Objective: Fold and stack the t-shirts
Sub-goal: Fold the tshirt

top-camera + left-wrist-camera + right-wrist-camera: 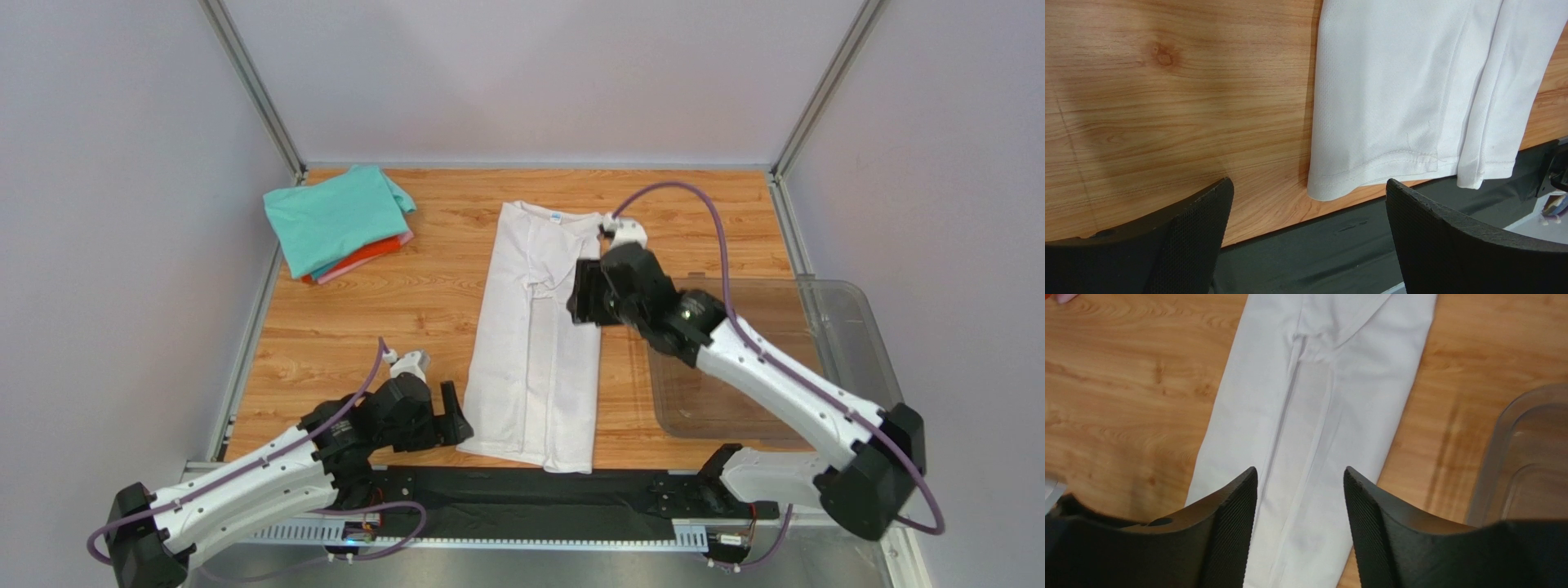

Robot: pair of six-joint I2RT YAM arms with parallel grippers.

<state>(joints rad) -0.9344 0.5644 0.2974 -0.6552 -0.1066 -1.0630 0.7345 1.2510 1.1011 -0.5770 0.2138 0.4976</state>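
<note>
Lying mid-table, sides folded in, the white shirt awaited its crosswise fold. The left gripper gaped beside the near hem; the right gripper hung parted, empty. Best: pinch hem corners evenly.

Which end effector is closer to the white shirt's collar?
Right. The right end effector is over the white shirt's upper half near the collar; the left end effector beside its bottom hem.

Site: robot lab test cell. Evidence, as I see it:
- wood-grain tabletop, boxed in by plain pale wall panels on aluminium posts
- my left arm and right arm, on a black base rail
- purple cable looping loose
- clear plastic bin at my right
</note>
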